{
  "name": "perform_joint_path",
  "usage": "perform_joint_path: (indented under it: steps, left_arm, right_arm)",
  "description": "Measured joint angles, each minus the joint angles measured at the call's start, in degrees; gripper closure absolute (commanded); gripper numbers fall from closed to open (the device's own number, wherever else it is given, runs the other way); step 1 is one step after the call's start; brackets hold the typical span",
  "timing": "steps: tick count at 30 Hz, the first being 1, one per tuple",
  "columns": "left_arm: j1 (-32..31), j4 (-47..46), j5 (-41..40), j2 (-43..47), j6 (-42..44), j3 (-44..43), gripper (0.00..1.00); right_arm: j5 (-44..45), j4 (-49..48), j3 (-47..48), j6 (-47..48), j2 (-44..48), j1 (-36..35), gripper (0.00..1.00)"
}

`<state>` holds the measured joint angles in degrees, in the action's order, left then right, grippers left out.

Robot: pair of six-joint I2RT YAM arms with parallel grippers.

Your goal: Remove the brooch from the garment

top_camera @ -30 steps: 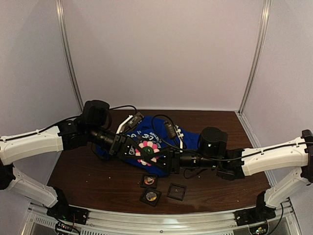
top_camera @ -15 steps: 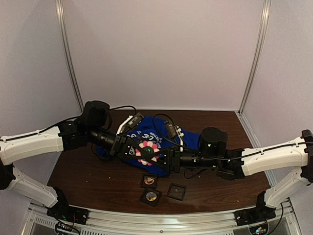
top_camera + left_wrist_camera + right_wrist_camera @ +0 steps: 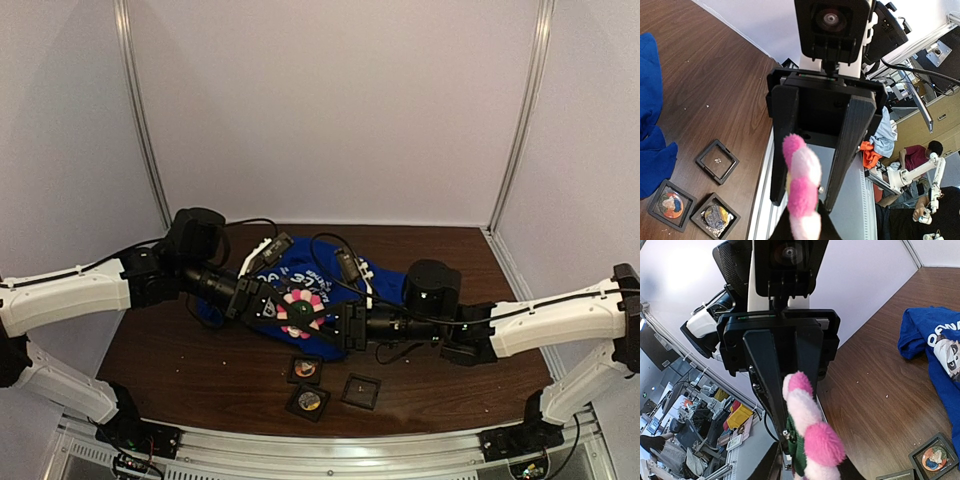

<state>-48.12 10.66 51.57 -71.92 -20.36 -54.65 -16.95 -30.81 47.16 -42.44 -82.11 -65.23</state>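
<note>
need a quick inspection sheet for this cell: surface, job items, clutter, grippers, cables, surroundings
surface: dark wooden table, a few pale specks
job's things: blue T-shirt crumpled mid-table; fluffy pink-and-white brooch above it; whether it is pinned cannot be told
clutter: three small black square cases by the near edge, two with badges, one almost empty
grippers: left gripper and right gripper meet at the brooch from opposite sides; grip unclear
cables: black cable arcs behind the shirt; snags: nothing seen
surroundings: pale walls, metal posts; a person in the lab beyond
</note>
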Motion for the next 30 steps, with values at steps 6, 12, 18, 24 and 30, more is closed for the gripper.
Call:
perform_joint_path:
  steps: [6, 12, 18, 24, 30]
  left_arm:
    - [0.4, 0.6, -0.2, 0.0, 0.1, 0.3, 1.0]
    - [0.4, 0.6, -0.7, 0.0, 0.1, 0.3, 1.0]
    - [0.5, 0.6, -1.2, 0.0, 0.2, 0.3, 1.0]
    - [0.5, 0.6, -1.6, 0.0, 0.3, 0.3, 1.0]
    - [0.6, 0.8, -1.7, 0.0, 0.5, 0.3, 1.0]
  right_arm:
    - [-0.9, 1.9, 1.2, -0.1, -0.8, 0.4, 0.7]
    - [-1.3, 2.6, 1.4, -1.3, -0.8, 0.7, 0.72]
    - [-2.1, 4.3, 2.2, -2.6, -0.8, 1.2, 0.73]
    - [-3.5, 5.8, 3.1, -3.3, -0.9, 1.7, 0.73]
    - [-5.8, 7.3, 4.2, -4.4, -1.5, 2.6, 0.74]
